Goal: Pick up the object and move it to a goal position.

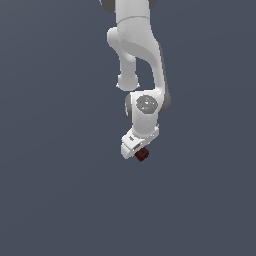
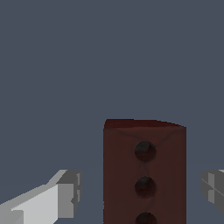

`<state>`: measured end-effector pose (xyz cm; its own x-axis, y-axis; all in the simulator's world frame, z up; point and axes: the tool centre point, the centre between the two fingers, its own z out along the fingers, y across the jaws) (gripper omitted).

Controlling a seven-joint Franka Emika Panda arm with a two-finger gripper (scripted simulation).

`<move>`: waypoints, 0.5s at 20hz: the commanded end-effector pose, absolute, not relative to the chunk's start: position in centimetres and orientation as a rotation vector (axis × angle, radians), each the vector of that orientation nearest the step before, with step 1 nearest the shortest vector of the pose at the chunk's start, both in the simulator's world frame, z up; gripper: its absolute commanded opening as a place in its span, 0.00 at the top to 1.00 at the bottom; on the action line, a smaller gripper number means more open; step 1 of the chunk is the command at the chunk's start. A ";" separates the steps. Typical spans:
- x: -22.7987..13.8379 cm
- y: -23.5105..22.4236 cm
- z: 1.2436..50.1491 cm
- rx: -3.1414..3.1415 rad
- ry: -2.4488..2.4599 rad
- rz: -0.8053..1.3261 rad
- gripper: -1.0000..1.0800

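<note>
The gripper (image 1: pixel 138 151) is at the grasping step, its fingers (image 2: pixel 65 194) spread apart on either side of the red-brown block (image 2: pixel 144 175) without touching; next they should close squarely on it.

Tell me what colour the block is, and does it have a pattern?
The block is dark red-brown, with a row of dark round holes; wrist view shows it best.

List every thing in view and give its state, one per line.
block: upright between the pincer's fingers, gaps on both sides, not gripped.
pincer: open, fingers straddling the block without touching it.
arm: bent downward, pincer lowered around the block.
</note>
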<state>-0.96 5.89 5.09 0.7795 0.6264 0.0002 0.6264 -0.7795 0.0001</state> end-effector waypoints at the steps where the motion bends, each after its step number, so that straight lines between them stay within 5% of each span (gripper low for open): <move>1: -1.0 5.9 3.8 2.963 1.045 0.000 0.04; 7: -0.9 5.9 2.7 2.962 1.047 0.000 0.04; 8: -0.9 5.9 2.7 2.962 1.047 0.000 1.00; 10: -0.9 5.9 2.7 2.962 1.047 0.000 1.00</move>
